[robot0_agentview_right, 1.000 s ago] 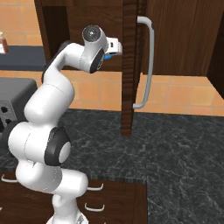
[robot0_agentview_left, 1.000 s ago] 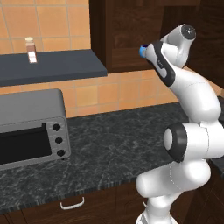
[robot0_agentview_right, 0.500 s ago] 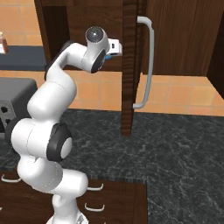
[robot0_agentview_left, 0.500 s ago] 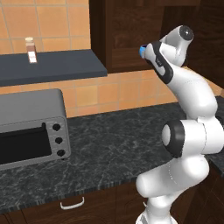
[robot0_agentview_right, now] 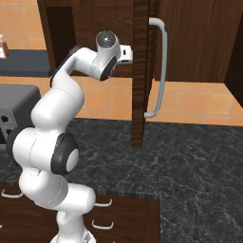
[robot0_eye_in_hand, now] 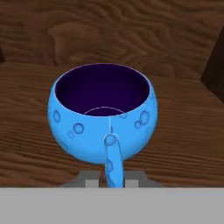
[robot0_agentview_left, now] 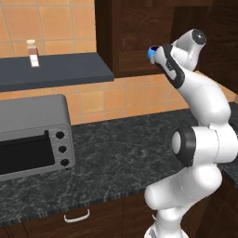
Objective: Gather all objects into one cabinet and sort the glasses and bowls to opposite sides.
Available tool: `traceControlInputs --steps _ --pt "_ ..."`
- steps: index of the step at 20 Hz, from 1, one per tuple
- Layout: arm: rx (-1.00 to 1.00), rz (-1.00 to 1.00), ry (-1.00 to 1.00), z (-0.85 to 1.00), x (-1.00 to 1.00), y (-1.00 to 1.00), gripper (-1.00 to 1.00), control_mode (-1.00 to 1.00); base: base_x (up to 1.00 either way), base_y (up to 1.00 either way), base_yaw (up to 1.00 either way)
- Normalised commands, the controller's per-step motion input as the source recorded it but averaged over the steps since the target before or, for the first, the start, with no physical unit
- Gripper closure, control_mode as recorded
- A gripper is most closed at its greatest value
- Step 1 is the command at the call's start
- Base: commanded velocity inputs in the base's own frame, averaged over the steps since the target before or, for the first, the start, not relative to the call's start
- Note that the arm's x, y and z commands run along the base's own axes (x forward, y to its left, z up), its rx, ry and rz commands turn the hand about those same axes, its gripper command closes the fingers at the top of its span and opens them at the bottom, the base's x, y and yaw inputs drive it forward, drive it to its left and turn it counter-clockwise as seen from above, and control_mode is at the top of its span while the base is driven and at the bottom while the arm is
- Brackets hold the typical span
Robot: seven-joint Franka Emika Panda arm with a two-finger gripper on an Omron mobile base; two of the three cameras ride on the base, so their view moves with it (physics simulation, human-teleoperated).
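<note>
blue mug (robot0_eye_in_hand: 103, 116) | navy inside, handle toward camera | wooden shelf (robot0_eye_in_hand: 183, 131)

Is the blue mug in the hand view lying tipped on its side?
No, the blue mug stands upright on the wooden shelf, its dark inside facing up.

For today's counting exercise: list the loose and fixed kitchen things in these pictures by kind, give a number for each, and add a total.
Blue mug: 1
Toaster: 1
Small bottle on the shelf: 1
Cabinet door with bar handle: 1
Total: 4
</note>
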Motion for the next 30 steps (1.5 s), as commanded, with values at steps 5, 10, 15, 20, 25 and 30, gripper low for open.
traceControlInputs --steps 5,10,15,20,25,30 --pt "0.03 -0.01 0.11 0.2 0.13 0.0 1.0 -1.0 0.0 0.0 0.0" --pt "0.05 -0.05 0.24 0.7 0.17 0.0 1.0 -1.0 0.0 0.0 0.0" --pt "0.07 -0.09 0.28 0.71 0.06 0.0 1.0 -1.0 0.0 0.0 0.0" --pt "0.03 -0.08 0.32 0.35 0.0 0.05 1.0 -1.0 0.0 0.0 0.0" --pt "0.0 0.0 0.02 -0.16 -0.06 0.05 1.0 -1.0 0.0 0.0 0.0" --pt "0.0 0.0 -0.11 0.14 -0.44 0.23 1.0 -1.0 0.0 0.0 0.0"
